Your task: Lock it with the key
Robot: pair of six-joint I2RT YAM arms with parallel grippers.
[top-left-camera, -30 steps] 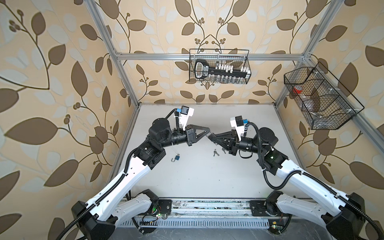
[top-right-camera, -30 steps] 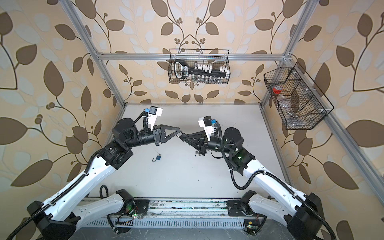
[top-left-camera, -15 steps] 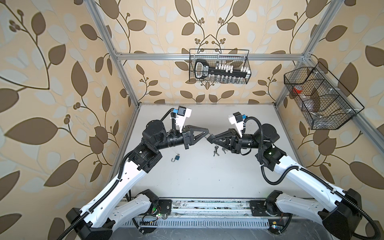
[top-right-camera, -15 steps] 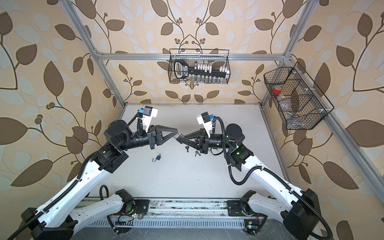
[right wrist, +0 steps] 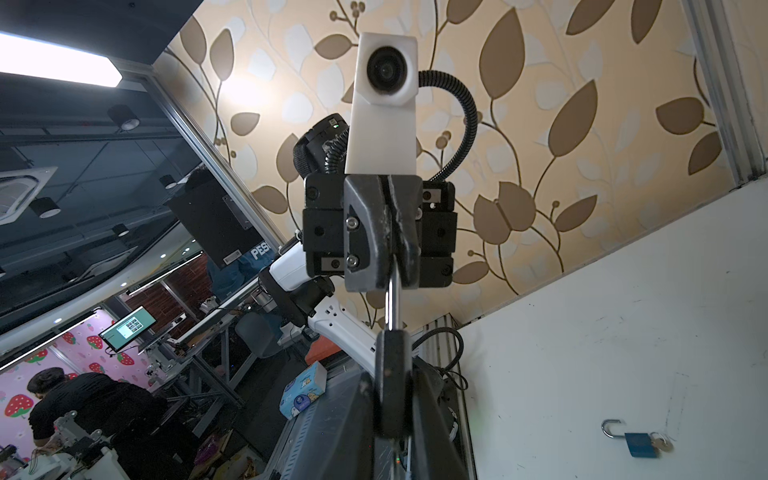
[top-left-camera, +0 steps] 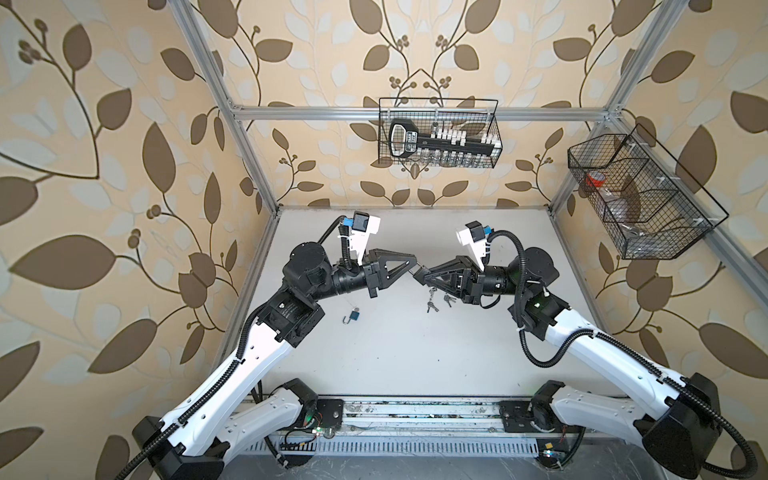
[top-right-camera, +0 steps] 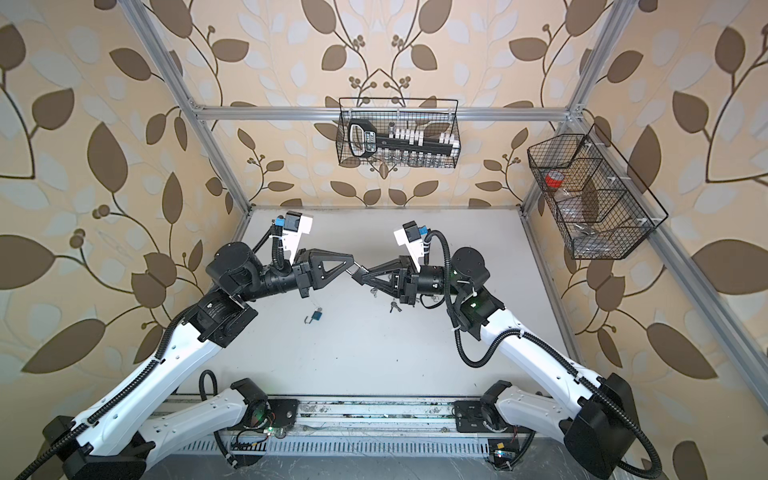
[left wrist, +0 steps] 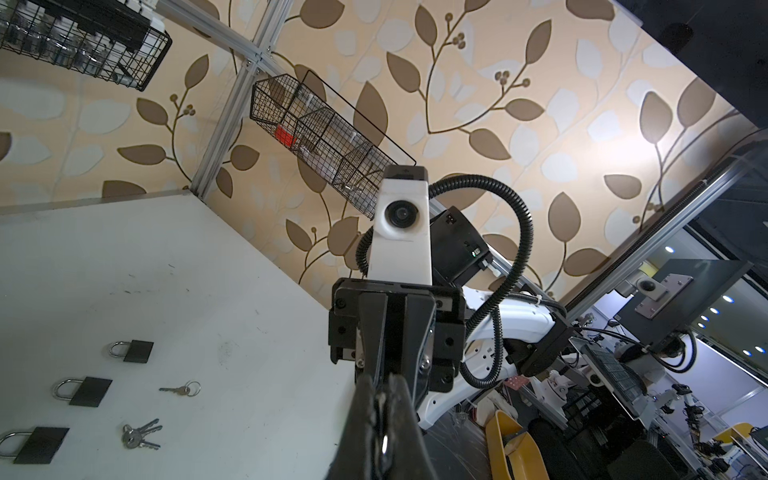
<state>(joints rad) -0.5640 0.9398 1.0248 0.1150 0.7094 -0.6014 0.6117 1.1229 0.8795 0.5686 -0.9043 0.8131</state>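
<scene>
text: "PES" | on: blue garment (right wrist: 254,254), probably | basket tool label (top-left-camera: 409,139): unreadable

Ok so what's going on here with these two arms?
Both arms hold one black padlock in the air between them. The right gripper is shut on its body, and the left gripper is shut on its shackle. Bunches of keys lie on the table below, and an open blue padlock lies near the left arm.

Matt black padlock (right wrist: 392,382), shiny metal shackle (right wrist: 392,301), scuffed white table (right wrist: 623,332)
</scene>
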